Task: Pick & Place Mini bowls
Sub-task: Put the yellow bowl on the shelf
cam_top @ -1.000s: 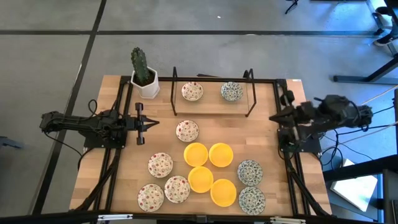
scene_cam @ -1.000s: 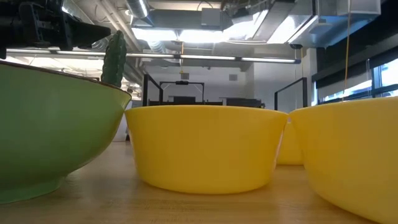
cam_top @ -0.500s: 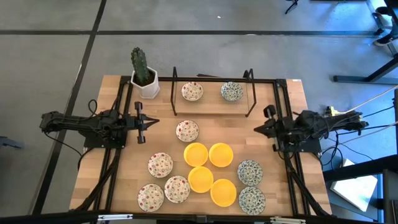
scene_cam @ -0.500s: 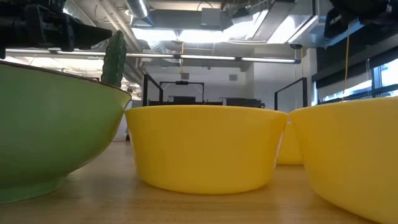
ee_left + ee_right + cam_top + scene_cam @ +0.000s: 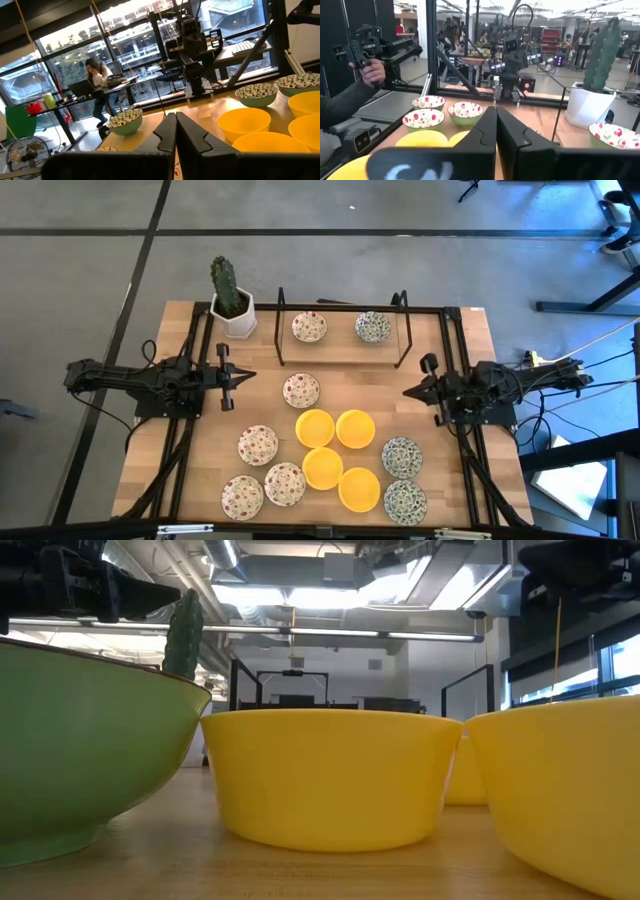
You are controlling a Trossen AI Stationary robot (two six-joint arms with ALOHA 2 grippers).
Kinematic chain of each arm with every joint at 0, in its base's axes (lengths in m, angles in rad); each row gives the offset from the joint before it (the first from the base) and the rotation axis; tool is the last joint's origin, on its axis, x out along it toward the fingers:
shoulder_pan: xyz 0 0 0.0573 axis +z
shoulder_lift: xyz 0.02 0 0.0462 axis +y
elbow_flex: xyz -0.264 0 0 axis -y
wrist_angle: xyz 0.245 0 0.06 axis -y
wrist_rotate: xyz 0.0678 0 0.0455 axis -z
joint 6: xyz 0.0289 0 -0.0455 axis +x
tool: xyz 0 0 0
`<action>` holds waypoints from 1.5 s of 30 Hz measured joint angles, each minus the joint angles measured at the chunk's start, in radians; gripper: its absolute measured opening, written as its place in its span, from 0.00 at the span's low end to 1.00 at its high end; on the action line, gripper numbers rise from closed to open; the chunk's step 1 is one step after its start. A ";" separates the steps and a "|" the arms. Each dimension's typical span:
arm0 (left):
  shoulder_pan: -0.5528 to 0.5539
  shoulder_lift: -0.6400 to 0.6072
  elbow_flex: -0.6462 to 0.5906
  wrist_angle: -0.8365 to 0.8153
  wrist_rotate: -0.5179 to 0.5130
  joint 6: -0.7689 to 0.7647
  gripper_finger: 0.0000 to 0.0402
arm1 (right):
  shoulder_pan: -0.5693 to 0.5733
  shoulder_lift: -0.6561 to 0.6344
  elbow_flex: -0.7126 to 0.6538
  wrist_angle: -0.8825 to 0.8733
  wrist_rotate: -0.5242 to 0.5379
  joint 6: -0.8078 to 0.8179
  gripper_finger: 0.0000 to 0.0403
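Several mini bowls stand on the wooden table point(image 5: 200, 480): red-speckled ones point(image 5: 258, 444) at the near left and one point(image 5: 300, 390) in the middle, yellow ones point(image 5: 322, 467) in the near middle, blue-green ones point(image 5: 401, 457) at the near right. One red-speckled bowl point(image 5: 309, 327) and one blue-green bowl point(image 5: 372, 327) sit on the black rack. My left gripper point(image 5: 247, 377) point(image 5: 175, 120) hovers shut at the left, pointing level at the middle bowl. My right gripper point(image 5: 407, 392) point(image 5: 496, 112) hovers shut at the right, pointing level toward the left arm. Neither holds anything.
A cactus in a white pot point(image 5: 232, 305) stands at the far left corner. A black wire rack point(image 5: 343, 362) spans the far middle. Black frame rails point(image 5: 182, 440) run along both sides. A person's hand with a controller point(image 5: 367, 70) shows beyond the table.
My right arm has come down from a raised pose and its shut gripper has moved toward the table's left edge, now hovering level over the right side. The left arm and all bowls have kept still.
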 joint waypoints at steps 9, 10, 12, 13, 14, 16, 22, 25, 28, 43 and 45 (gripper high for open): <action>0.000 0.000 0.000 0.000 0.000 -0.002 0.01 | 0.000 0.067 0.000 0.001 0.001 -0.020 0.01; 0.000 0.000 0.000 0.000 0.000 -0.002 0.00 | 0.000 0.073 0.000 0.005 0.006 -0.020 0.01; 0.000 0.000 0.000 0.000 0.000 -0.002 0.00 | 0.000 0.088 0.000 0.020 0.022 -0.020 0.01; 0.000 0.000 0.000 0.000 -0.001 -0.002 0.00 | 0.000 0.098 0.000 0.029 0.038 -0.014 0.01; 0.000 0.000 0.000 0.002 -0.006 -0.004 0.01 | 0.000 0.109 0.000 0.044 0.066 0.000 0.01; 0.000 0.001 0.000 0.029 -0.043 -0.022 0.01 | 0.000 0.137 0.007 0.065 0.161 0.028 0.01; 0.000 0.000 0.038 0.195 -0.103 0.064 0.00 | 0.000 0.298 0.113 0.032 0.286 0.024 0.01; 0.000 0.000 0.049 0.319 -0.103 0.115 0.01 | 0.000 0.400 0.199 -0.009 0.287 0.033 0.01; 0.000 -0.001 0.051 0.363 -0.103 0.108 0.01 | 0.000 0.529 0.313 -0.111 0.297 0.081 0.01; 0.000 0.035 0.051 0.284 -0.102 0.144 0.00 | 0.011 1.131 0.852 -0.742 0.184 0.267 0.14; 0.000 0.035 0.051 0.287 -0.102 0.153 0.00 | 0.011 1.175 0.864 -0.744 0.162 0.266 0.20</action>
